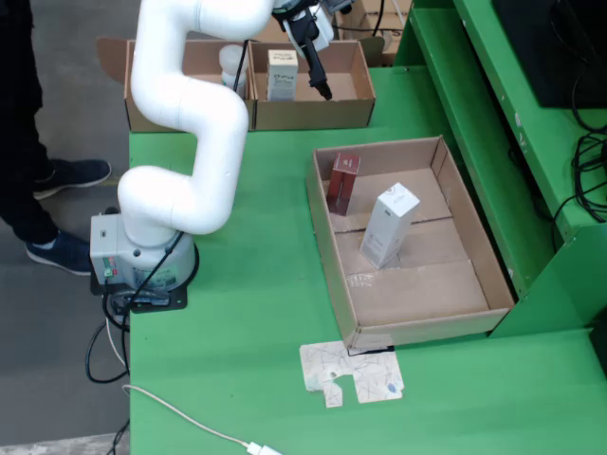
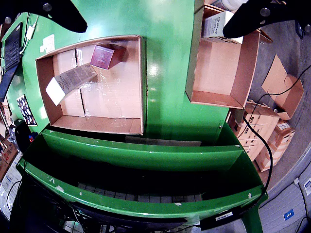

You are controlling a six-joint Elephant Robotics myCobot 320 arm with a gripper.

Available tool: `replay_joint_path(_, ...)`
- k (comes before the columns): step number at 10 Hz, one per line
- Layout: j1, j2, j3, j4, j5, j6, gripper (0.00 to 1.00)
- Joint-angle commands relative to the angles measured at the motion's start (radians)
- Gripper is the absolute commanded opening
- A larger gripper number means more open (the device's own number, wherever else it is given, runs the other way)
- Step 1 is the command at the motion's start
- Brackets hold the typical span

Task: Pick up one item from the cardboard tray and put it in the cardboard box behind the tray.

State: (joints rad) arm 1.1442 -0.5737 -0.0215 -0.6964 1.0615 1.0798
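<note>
White arm's black gripper (image 1: pixel 321 59) hangs over the brown cardboard box (image 1: pixel 351 106), jaws wide and empty (white carton (image 1: pixel 281 74) inside); next, back to the open cardboard tray (image 1: pixel 496 277).

The tray (image 1: pixel 474 284) holds two cartons: one dark red carton (image 1: pixel 342 182) and one white carton (image 1: pixel 389 226). Behind it on the table (image 1: pixel 247 313) stand two open boxes side by side, the right box (image 1: pixel 313 112) with one pale carton (image 1: pixel 282 74) in it and the left box (image 1: pixel 156 118) with one white bottle (image 1: pixel 232 66). One flat printed card (image 1: pixel 353 372) lies on the table in front of the tray, and one arm (image 1: pixel 185 114) stands at the table's edge.
</note>
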Motion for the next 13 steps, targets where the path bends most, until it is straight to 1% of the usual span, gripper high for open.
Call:
replay_joint_path(1,-0.028,0.082,0.021,-0.069,0.005,-0.004,1.0)
replay_joint_path(5,-0.065,0.142,0.021,-0.168,0.04,-0.013,1.0)
replay_joint_path(6,-0.098,0.148,0.021,-0.185,0.058,-0.041,1.0)
replay_joint_path(8,-0.121,0.156,0.021,-0.204,0.069,-0.056,1.0)
replay_joint_path(9,-0.174,0.0,0.422,-0.432,0.087,-0.105,1.0)
replay_joint_path(10,-0.174,0.0,0.422,-0.432,0.087,-0.105,1.0)
replay_joint_path(11,-0.259,-0.061,0.573,-0.489,0.114,-0.188,1.0)
replay_joint_path(12,-0.259,-0.061,0.573,-0.489,0.114,-0.188,1.0)
replay_joint_path(13,-0.291,-0.079,0.626,-0.511,0.127,-0.223,1.0)
